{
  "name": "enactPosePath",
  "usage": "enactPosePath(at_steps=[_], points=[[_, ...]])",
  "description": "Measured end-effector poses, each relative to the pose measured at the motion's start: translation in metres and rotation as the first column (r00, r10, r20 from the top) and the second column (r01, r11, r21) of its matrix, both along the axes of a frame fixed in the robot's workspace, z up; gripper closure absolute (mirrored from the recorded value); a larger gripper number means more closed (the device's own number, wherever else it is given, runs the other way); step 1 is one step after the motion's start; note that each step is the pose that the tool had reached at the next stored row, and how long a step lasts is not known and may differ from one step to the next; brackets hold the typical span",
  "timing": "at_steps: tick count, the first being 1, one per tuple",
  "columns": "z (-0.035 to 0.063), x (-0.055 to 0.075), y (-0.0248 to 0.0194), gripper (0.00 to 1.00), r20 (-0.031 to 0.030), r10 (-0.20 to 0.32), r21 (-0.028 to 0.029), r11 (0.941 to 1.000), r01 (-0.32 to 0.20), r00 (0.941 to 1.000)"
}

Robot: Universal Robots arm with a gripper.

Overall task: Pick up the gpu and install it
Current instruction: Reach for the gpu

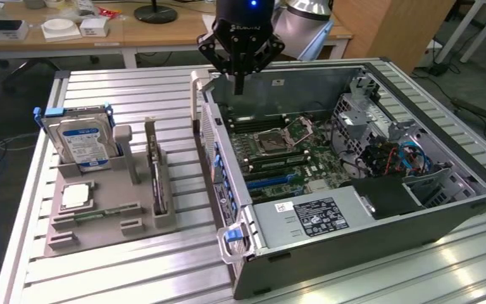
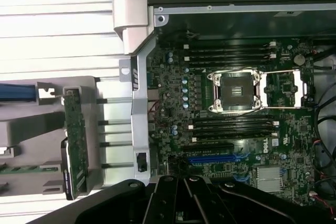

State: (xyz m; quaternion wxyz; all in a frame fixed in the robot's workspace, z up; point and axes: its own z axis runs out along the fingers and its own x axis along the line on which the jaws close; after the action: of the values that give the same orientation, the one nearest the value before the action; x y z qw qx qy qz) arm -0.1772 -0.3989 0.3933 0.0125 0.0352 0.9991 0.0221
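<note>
Above the far rim of the open computer case (image 1: 353, 253), the gripper (image 1: 238, 85) hangs closed tight and empty, while the gpu (image 1: 154, 168) stands on edge in the grey holder (image 1: 99, 221) beside the case, likely so its top edge is free to grab.

A holder (image 1: 99, 237) is sitting on the table (image 1: 142, 272) at the exterior view's left, with the case (image 1: 353, 244) lying just beside it at the right. The hard drive (image 1: 81, 142) is standing in the holder's far left slot. The gpu (image 1: 156, 171) is standing on edge along the holder's right side. A chip (image 1: 76, 195) is lying flat in front of the drive, a memory stick (image 1: 99, 216) before that. Inside the case, the motherboard (image 1: 293, 158) is lying on the floor, the power supply (image 1: 311, 215) sitting at the near end. The gripper (image 1: 240, 85) is hanging over the case's far left corner.
</note>
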Motion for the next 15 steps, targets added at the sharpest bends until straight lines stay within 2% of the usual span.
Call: enactPosePath(at_steps=[15], points=[[0.0,-0.023,-0.0001,0.9,0.0,0.0,-0.0001,1.0,0.0,1.0]])
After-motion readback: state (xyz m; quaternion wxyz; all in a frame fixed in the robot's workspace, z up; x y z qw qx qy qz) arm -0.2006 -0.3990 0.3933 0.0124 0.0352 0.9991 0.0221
